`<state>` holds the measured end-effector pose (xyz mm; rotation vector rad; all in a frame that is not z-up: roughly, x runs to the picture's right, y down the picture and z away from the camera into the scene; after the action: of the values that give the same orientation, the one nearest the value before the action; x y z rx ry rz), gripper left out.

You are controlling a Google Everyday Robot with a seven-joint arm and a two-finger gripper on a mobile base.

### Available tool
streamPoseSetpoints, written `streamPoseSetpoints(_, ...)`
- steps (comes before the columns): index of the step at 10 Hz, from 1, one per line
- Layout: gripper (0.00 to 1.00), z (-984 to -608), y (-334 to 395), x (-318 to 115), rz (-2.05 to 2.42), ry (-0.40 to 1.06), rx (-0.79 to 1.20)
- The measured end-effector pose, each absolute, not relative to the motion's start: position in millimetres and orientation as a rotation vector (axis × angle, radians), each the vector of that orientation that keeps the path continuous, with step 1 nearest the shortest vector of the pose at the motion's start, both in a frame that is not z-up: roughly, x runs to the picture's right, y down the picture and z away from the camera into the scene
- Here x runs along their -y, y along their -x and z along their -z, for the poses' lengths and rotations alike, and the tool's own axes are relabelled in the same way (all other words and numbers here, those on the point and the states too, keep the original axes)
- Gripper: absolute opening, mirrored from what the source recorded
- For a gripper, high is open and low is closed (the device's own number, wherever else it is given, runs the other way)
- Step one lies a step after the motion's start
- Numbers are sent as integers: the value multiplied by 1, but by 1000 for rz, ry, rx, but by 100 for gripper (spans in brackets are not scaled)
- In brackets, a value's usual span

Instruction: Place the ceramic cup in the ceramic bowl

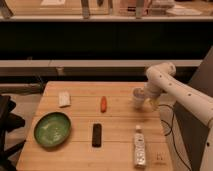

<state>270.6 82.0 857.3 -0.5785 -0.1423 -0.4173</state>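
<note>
The white ceramic cup [138,97] stands upright on the wooden table [120,125] near its right edge. My gripper [148,102] hangs down from the white arm right beside the cup, on the cup's right side, with its jaws open. Whether a finger touches the cup I cannot tell. The cup rests on the table, not lifted. The green ceramic bowl [52,129] lies at the table's front left, far from the gripper, with nothing in it.
Between cup and bowl lie an orange carrot-like piece [103,103] and a black rectangular object [97,134]. A bottle with a white-and-silver label [139,146] lies at the front right. A small white packet [64,99] sits at the back left.
</note>
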Motion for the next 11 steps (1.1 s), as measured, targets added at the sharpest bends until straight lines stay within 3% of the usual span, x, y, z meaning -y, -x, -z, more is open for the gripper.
streamPoseSetpoints(11,80,-863,-276,-82,463,575,149)
